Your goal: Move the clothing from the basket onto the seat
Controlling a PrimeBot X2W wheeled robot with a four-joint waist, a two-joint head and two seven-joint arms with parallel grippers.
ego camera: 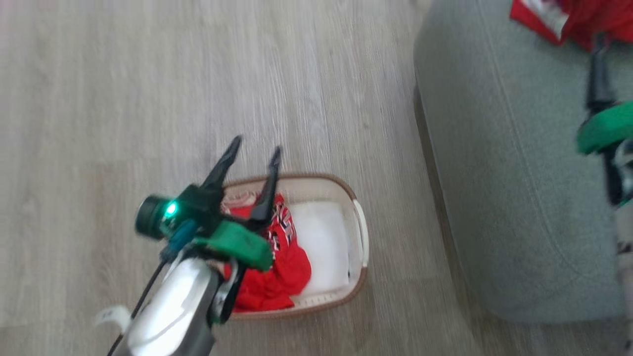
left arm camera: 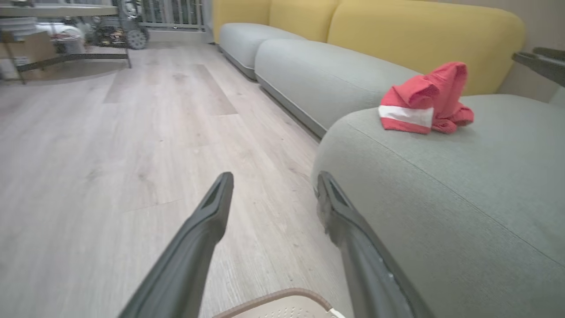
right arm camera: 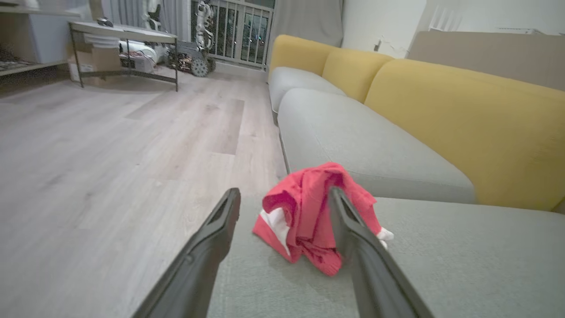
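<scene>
left hand point(ego camera: 256, 148) wide open, empty, over basket point(ego camera: 346, 185) w/ red clothing point(ego camera: 289, 269) inside. right hand point(right arm camera: 283, 194) wide too, nothing held; red garment point(right arm camera: 304, 207) lies on seat point(right arm camera: 441, 247).

Red clothing point(ego camera: 289, 269) with black-and-white lettering in a cream basket point(ego camera: 316, 185) rimmed in brown, lower centre; upper right, a grey-green seat point(ego camera: 494, 173) with a red, white-striped garment point(ego camera: 559, 17).

bright even indoor light, head view motion-blurred

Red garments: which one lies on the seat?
The crumpled red garment with a white band, on the grey-green seat; the lettered red garment is in the basket.
</scene>
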